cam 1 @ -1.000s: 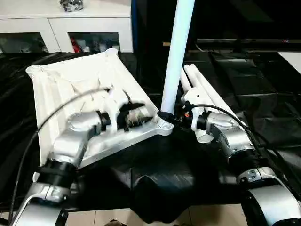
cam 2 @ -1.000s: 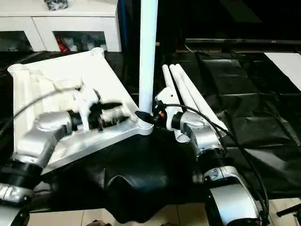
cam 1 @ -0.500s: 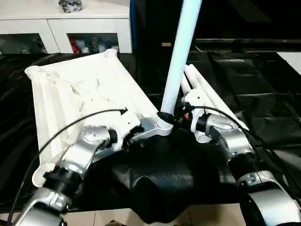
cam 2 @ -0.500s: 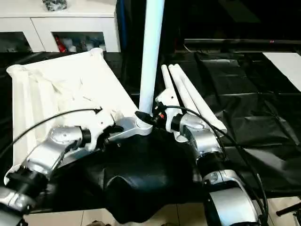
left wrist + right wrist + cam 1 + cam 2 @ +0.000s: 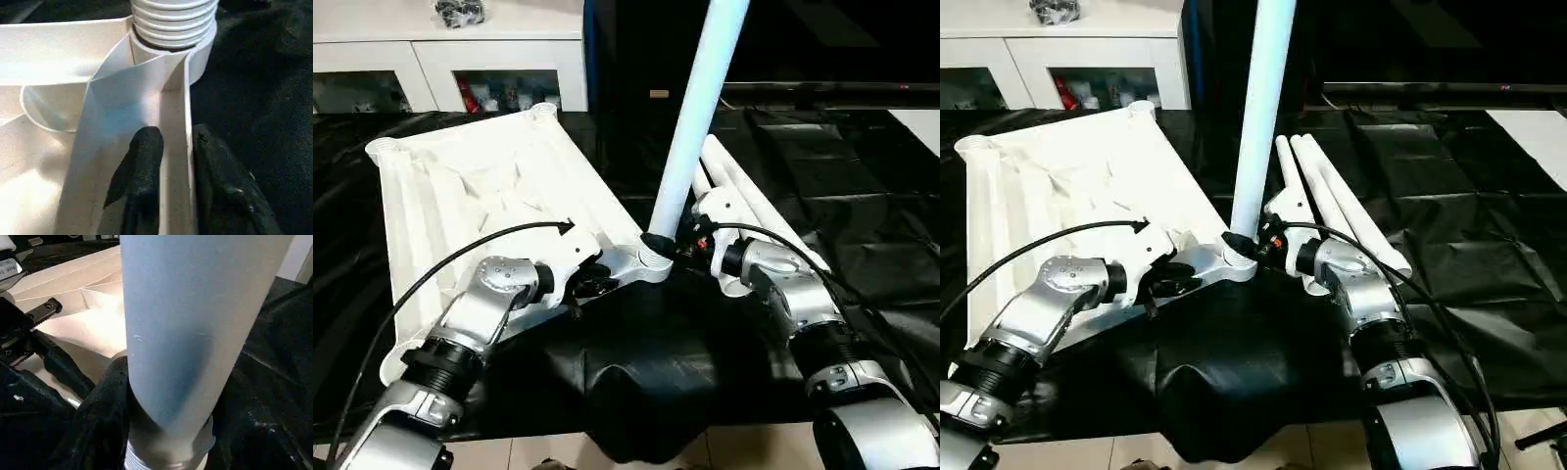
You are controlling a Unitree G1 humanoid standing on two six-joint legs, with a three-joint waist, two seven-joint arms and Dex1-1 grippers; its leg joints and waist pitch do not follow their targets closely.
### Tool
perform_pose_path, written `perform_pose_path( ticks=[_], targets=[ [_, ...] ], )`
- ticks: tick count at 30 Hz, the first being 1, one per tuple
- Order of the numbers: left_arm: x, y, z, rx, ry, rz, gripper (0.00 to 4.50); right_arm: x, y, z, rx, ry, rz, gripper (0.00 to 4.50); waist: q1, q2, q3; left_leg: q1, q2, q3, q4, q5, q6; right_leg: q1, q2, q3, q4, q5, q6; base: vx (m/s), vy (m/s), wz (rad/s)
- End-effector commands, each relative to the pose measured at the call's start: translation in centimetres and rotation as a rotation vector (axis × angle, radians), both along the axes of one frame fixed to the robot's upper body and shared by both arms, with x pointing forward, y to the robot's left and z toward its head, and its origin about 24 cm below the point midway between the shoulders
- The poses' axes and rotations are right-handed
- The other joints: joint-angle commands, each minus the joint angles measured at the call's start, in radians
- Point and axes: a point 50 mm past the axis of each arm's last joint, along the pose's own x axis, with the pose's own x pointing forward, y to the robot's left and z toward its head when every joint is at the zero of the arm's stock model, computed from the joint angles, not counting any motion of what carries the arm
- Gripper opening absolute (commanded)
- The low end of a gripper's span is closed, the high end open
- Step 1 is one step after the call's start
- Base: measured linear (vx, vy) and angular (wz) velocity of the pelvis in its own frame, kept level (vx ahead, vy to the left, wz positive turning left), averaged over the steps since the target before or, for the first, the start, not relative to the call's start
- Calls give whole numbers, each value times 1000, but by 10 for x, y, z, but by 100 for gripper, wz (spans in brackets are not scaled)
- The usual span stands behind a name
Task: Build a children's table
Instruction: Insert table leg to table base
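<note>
Your standing long white tapered tube leg (image 5: 690, 137) runs out past the top of the head view, so you cannot see its upper end; its threaded foot sits in the round corner socket (image 5: 655, 260) at the near right corner of the large white plastic tabletop (image 5: 480, 186), which lies ribbed side up on the black sheet-covered table (image 5: 646, 362). That top fills the stretch from about 9 to 11 o'clock of the head view. The forearms hide part of its near edge.

Count the legs: one upright, and a bundle of loose white tube legs (image 5: 1332, 201) lying at about 2 o'clock. You can make out at least two there; the right end effector (image 5: 680, 245) covers their near ends, so a third is hard to confirm. That end effector is clamped around the base of the upright leg.

The left end effector (image 5: 168, 147) has its two black fingers (image 5: 142, 166) either side of the tabletop's thin side wall, just beside the socket, not yet pinching it.

At 11 o'clock a white cabinet with glass doors (image 5: 460, 73) holds small items you cannot identify.
</note>
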Motion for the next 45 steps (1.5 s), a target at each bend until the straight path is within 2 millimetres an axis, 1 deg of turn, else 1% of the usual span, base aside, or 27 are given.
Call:
perform_pose_path(
  ticks=[1,4,7,8,9,10,11,12,16,19,20,21,23,24,26,27,28,31,32,33,37,38,39,41,42,44,45],
  targets=[
    [-4,9,-11,68,52,3,77,-4,-1,-7,-16,40,29,193,0,-2,-70,15,40,-21,-65,-190,26,46,-75,43,-69,-173,-235,0,0,0],
    [-5,9,-11,69,56,-20,49,-5,0,-9,-43,57,55,193,0,-2,-71,14,40,-20,-64,-178,34,48,-76,43,-67,-154,-243,0,0,0],
    [-4,10,-10,68,59,-17,37,-6,0,-10,-65,64,73,193,0,-2,-69,15,40,-20,-64,-185,32,46,-76,43,-69,-170,-242,0,0,0],
    [-3,10,-9,61,62,-15,26,-5,1,-9,-60,68,77,193,0,-2,-69,16,40,-20,-64,-193,29,46,-77,43,-71,-184,-239,0,0,0],
    [-3,10,-9,60,63,-15,5,-5,1,-9,-60,68,78,193,0,-2,-68,16,41,-20,-65,-198,26,46,-77,44,-72,-193,-236,0,0,0],
    [-3,10,-8,56,64,-14,1,-5,1,-9,-59,69,79,193,0,-5,-68,16,40,-20,-65,-198,25,47,-76,44,-71,-194,-235,0,0,0],
    [-3,10,-7,40,69,-14,0,-5,2,-9,-66,76,94,193,1,0,-69,17,41,-21,-65,-197,23,46,-76,44,-70,-194,-235,0,0,0],
    [-3,10,-7,40,69,-14,0,-5,2,-9,-66,76,94,193,0,-1,-69,17,40,-21,-65,-200,22,46,-76,43,-71,-194,-235,0,0,0],
    [-3,9,-6,22,67,-33,0,-6,4,-11,-96,115,153,193,1,-1,-70,15,40,-20,-63,-189,26,49,-75,43,-68,-167,-242,0,0,0],
    [-4,8,-5,13,63,-45,0,-5,3,-9,-84,122,153,193,3,-1,-71,16,41,-20,-63,-185,30,48,-75,42,-66,-163,-247,0,0,0],
    [-4,8,-5,13,63,-42,0,-4,3,-9,-75,125,147,193,3,-1,-70,16,41,-20,-63,-188,29,47,-75,42,-67,-165,-249,0,0,0],
    [-4,8,-5,13,63,-40,0,-3,3,-8,-67,127,139,193,3,-4,-69,15,41,-20,-64,-189,28,47,-75,42,-68,-169,-247,0,0,0],
    [-4,8,-5,12,58,-33,0,0,1,-7,-50,127,104,193,3,-4,-70,16,41,-20,-62,-190,27,47,-77,43,-68,-177,-247,0,0,0],
    [-3,8,-4,8,54,-27,0,2,-1,-5,-15,133,70,193,3,-8,-69,16,41,-19,-63,-191,28,48,-77,43,-70,-185,-243,0,0,0],
    [-2,8,-4,4,47,-12,0,5,-5,-4,51,148,15,193,4,-7,-69,17,41,-20,-64,-190,28,47,-79,44,-71,-200,-241,0,0,0],
    [-2,8,-4,4,47,-12,0,5,-5,-4,51,148,15,193,5,-6,-70,17,42,-20,-63,-190,26,46,-78,44,-71,-203,-240,0,0,0],
    [-1,9,-4,6,41,-1,0,5,-12,-6,95,168,-27,193,5,-7,-70,17,41,-20,-63,-189,26,47,-77,44,-71,-201,-239,0,0,0],
    [-1,10,-4,7,39,5,0,3,-17,-9,106,180,-49,193,5,-3,-69,17,41,-20,-65,-197,23,46,-78,42,-72,-213,-234,0,0,0],
    [-1,10,-4,7,39,9,0,2,-18,-11,106,183,-54,193,5,-4,-69,17,41,-20,-65,-197,21,45,-78,42,-73,-217,-231,0,0,0],
    [-1,10,-4,6,38,13,0,1,-20,-14,108,187,-61,193,5,-2,-70,17,41,-20,-64,-199,20,46,-78,42,-73,-217,-229,0,0,0],
    [1,11,-4,9,34,28,0,-7,-24,-25,123,203,-98,193,7,-3,-70,17,41,-21,-65,-191,24,46,-77,42,-72,-202,-228,0,0,0],
    [1,12,-4,12,31,32,0,-9,-25,-28,129,209,-108,193,7,4,-70,16,40,-22,-65,-194,22,46,-77,42,-71,-205,-230,0,0,0],
    [1,12,-4,12,31,33,0,-10,-25,-30,135,212,-113,193,6,2,-69,18,41,-21,-66,-202,20,44,-77,42,-75,-208,-229,0,0,0],
    [2,12,-3,14,27,38,0,-15,-25,-36,152,222,-131,193,6,1,-70,18,40,-22,-66,-210,17,45,-78,42,-75,-219,-226,0,0,0],
    [3,12,-3,14,24,41,0,-17,-26,-40,163,228,-147,193,5,6,-68,19,40,-22,-68,-221,14,43,-77,42,-79,-234,-224,0,0,0],
    [4,12,-3,15,20,45,0,-21,-27,-46,166,236,-164,193,5,5,-68,19,39,-24,-69,-236,9,45,-78,42,-80,-251,-218,0,0,0],
    [5,12,-3,15,18,47,0,-22,-27,-48,164,239,-168,193,4,4,-65,21,39,-23,-71,-253,8,42,-77,42,-84,-277,-213,0,0,0]
  ],
)
